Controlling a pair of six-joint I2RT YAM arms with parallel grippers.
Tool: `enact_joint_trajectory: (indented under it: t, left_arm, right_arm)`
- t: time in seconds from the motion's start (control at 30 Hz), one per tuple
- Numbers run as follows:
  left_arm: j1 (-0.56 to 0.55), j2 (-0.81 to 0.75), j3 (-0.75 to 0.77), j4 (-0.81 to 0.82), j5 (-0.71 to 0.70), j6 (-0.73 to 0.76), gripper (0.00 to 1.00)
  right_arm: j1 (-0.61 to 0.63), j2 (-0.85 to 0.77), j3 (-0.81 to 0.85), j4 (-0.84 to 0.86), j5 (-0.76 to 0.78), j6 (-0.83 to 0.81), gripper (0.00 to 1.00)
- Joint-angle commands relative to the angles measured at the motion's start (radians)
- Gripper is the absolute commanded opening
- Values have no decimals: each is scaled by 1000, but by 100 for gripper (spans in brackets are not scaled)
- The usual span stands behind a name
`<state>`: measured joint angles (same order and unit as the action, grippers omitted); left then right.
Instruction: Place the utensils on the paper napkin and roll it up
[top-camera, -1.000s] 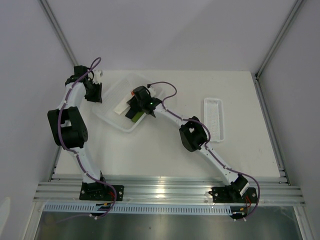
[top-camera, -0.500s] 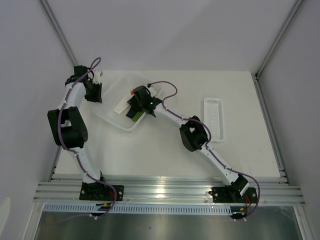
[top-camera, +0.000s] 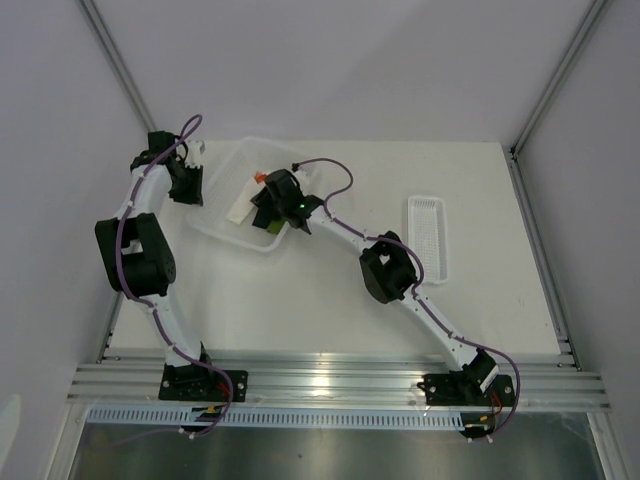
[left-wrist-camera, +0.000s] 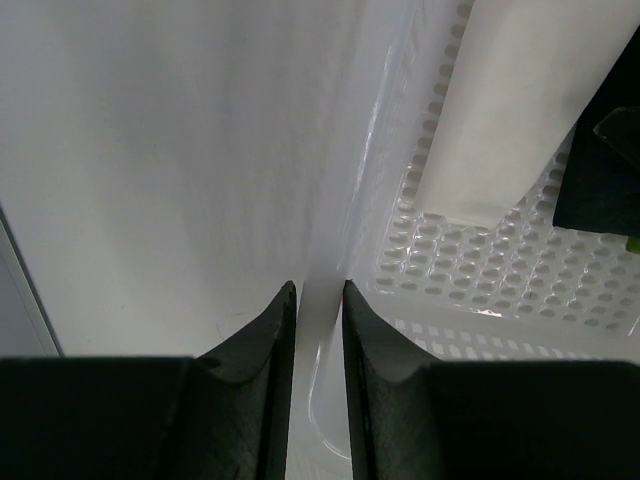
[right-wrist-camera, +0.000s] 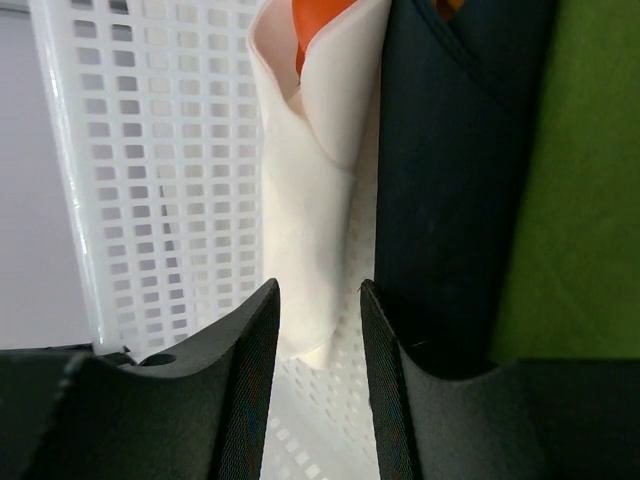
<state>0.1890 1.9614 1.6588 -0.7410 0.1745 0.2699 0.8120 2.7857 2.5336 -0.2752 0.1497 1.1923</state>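
Note:
The paper napkin (top-camera: 238, 205) is a slim white tube lying in the translucent white bin (top-camera: 222, 238). In the right wrist view the napkin (right-wrist-camera: 315, 170) has an orange utensil (right-wrist-camera: 318, 25) showing in its far end. My right gripper (right-wrist-camera: 318, 285) is slightly open, with the napkin's near end between its fingertips and a small gap on the right side. It is inside the bin in the top view (top-camera: 264, 208). My left gripper (left-wrist-camera: 318, 285) is shut on the bin's thin wall, at the bin's left edge (top-camera: 200, 180). The napkin also shows in the left wrist view (left-wrist-camera: 510, 110).
A black bar (right-wrist-camera: 460, 180) and a green bar (right-wrist-camera: 580, 180) lie in the bin just right of the napkin. The bin's perforated wall (right-wrist-camera: 150, 150) is to its left. A narrow ribbed white tray (top-camera: 427, 235) lies at the table's right.
The bin has shifted toward the far side and now looks tilted, held by my left gripper. My right gripper has moved slightly farther with it.

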Motion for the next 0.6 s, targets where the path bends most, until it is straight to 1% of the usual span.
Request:
enact_joint_trajectory:
  t: [0.0, 0.23, 0.37, 0.57]
  left_arm:
    - [6, -10, -1, 11, -29, -26, 1]
    - [4, -6, -2, 9, -27, -14, 1]
    - [4, -4, -1, 5, -13, 8, 1]
    - [4, 5, 30, -27, -4, 95, 1]
  right_arm:
    - [10, -98, 1, 45, 22, -10, 42]
    - [10, -114, 4, 86, 34, -34, 42]
    - [9, -112, 5, 162, -2, -49, 43]
    - [6, -136, 7, 203, 4, -129, 44]
